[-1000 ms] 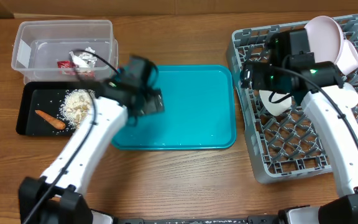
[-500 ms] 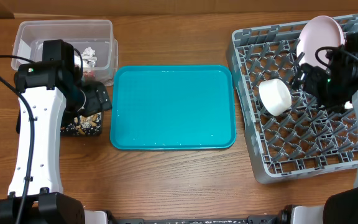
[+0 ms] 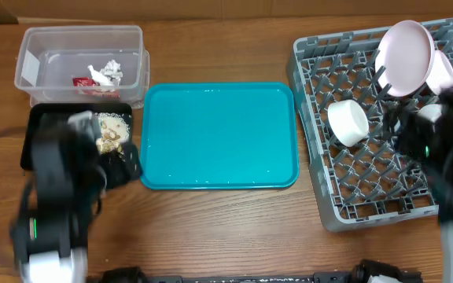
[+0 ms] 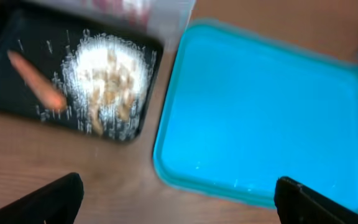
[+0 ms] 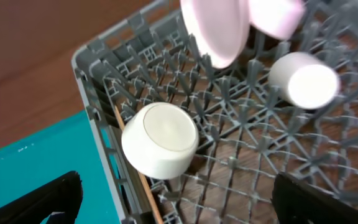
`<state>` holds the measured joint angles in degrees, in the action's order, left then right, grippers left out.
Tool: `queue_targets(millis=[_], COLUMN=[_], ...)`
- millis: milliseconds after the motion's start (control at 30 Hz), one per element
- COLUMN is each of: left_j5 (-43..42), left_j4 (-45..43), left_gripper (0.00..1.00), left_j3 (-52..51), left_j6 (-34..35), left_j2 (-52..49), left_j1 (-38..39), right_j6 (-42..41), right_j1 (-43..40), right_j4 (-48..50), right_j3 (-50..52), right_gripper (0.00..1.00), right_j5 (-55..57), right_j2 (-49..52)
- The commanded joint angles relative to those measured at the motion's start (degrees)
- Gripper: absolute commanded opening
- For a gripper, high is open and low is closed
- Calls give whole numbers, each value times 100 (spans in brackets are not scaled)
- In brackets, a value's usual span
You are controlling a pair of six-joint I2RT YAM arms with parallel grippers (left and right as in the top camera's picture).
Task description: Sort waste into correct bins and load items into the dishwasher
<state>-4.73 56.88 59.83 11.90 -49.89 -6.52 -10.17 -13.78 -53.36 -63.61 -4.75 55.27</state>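
one teal tray [image 3: 219, 134] lies on a wooden table [image 3: 226, 228], beside the grey rack [image 3: 368, 182].

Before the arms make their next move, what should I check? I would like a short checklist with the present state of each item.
1. Blue tray has nothing left on it: ok.
2. Rice and carrot lie in the black tray: ok.
3. Wrappers lie in the bin: ok.
4. Cup and plate are inside the rack: ok.
5. Left gripper and right gripper are open and hold nothing: ok.
6. Cup is seated steadily: cannot tell; it lies tilted on the rack's pegs.
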Motion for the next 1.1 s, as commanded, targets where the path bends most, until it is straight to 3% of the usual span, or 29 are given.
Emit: queue_targets(millis=[0,200,700,833,1067], left_j5=[48,46,46,46,46], left_j4=[-455,-81,1082,1082,1082], left_gripper=[100,100,100,100,100], left_j3=[-715,-863,-863,-863,-863], left_j6=[212,205,205,205,205], left_j2=[1281,2146,2181,2181,2181], left_j1=[-35,-35,-35,-35,-35], right_j6=[81,81,81,81,83], right_j1=[-13,-13,286,881,911], right_j4=[4,-444,-487,-494,-407], right_j3=[505,540,542,544,675], right_gripper=[100,100,100,100,100], right_j5=[321,321,323,343,404], right_j2=[-706,-977,-531,-929,-1609])
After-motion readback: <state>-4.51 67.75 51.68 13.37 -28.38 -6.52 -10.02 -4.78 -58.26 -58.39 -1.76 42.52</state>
